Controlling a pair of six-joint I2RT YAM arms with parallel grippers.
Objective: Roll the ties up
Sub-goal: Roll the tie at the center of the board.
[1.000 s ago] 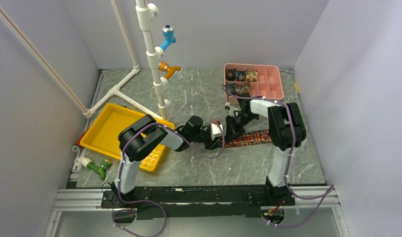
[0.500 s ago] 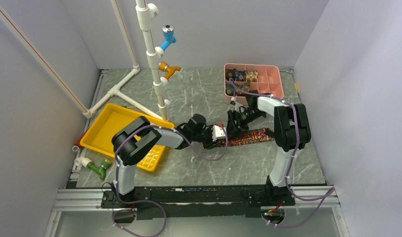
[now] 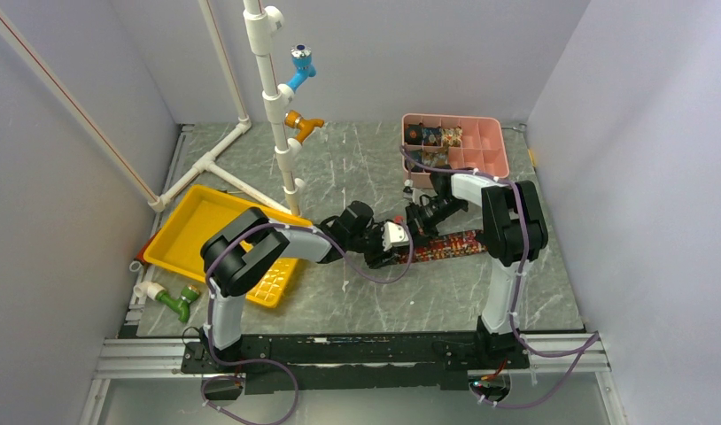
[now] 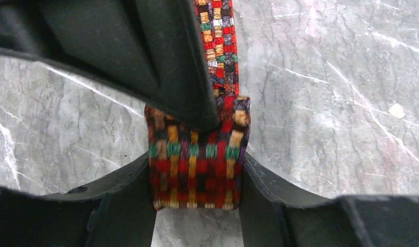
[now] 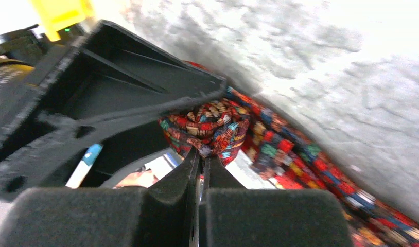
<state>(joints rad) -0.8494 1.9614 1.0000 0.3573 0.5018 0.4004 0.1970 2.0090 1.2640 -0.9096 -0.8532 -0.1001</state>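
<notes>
Near the middle of the table [image 3: 357, 168], a tie [image 3: 447, 245] is seen partly rolled: its flat part lies on the marbled surface and runs from the rolled end toward 3 o'clock in the top view. The rolled end [image 4: 197, 162] is gripped by the left end effector [image 4: 197, 177], whose fingers [image 4: 133, 177] are parted only by the width of the roll and are pressed against both of its sides; from there the unrolled strip leads away toward 12 o'clock in the left wrist view. The right end effector [image 5: 201, 162] is brought in from the 3 o'clock side, its fingers [image 5: 179, 177] drawn almost fully together with just a thin slit between them, and the tips are set into the edge of the roll [image 5: 210, 126], apparently pinching it. At about 1 o'clock on the table, a pink organiser [image 3: 494, 150] is placed, with several rolled ties [image 3: 432, 137] kept in its left compartments. A yellow tray [image 3: 190, 232] is found at 9 o'clock.
</notes>
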